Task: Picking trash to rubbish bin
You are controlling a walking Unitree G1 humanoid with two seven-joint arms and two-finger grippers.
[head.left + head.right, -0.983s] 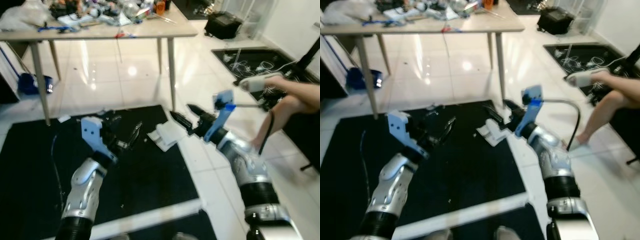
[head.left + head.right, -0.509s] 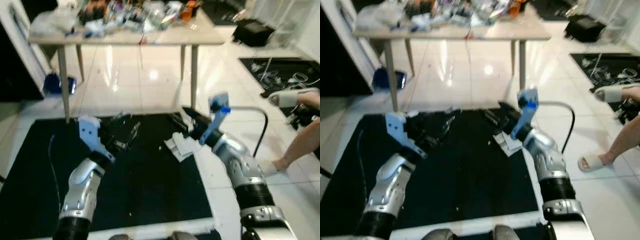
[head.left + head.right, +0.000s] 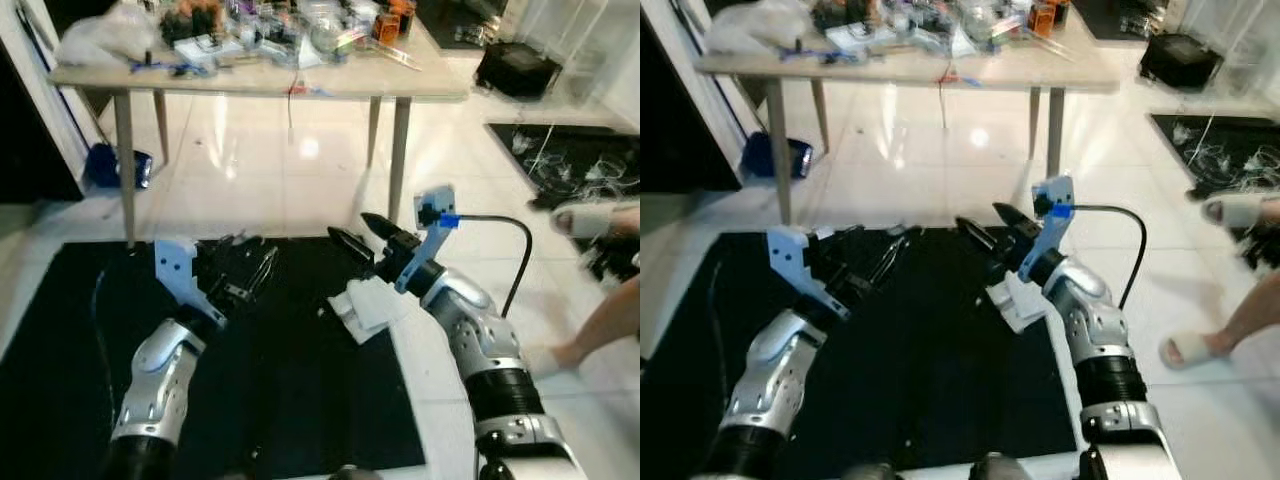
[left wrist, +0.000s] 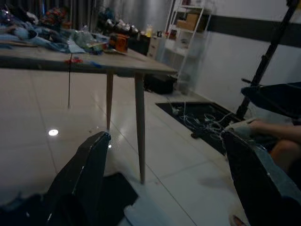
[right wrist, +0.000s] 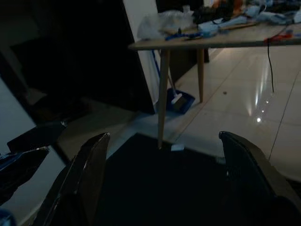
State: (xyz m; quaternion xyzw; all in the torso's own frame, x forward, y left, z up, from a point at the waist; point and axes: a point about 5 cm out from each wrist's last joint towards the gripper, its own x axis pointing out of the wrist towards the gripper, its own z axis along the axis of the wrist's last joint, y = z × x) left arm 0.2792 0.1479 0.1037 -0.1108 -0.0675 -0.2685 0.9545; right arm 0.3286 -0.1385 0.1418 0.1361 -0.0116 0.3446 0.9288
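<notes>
A crumpled white paper [image 3: 368, 306] lies on the black mat's [image 3: 300, 380] right edge, half on the white tiles. My right gripper [image 3: 358, 232] is held high above the floor, fingers apart and holding nothing. My left gripper [image 3: 250, 268] is raised over the mat's far left part, also open with nothing in it. Both wrist views look out between spread black fingers [image 4: 77, 176] at the room; the right wrist's fingers [image 5: 84, 174] frame the mat and a table leg.
A wooden table [image 3: 300, 82] cluttered with several items stands beyond the mat. A blue dustpan [image 3: 110, 168] sits at far left. A person's legs in slippers [image 3: 585, 215] are at the right. A black bag [image 3: 520, 68] and a cable-strewn mat [image 3: 560, 160] lie behind.
The camera has swung, shifting the whole scene. Both grippers stay open; the right one remains far above the white paper. The person's foot has moved further right.
</notes>
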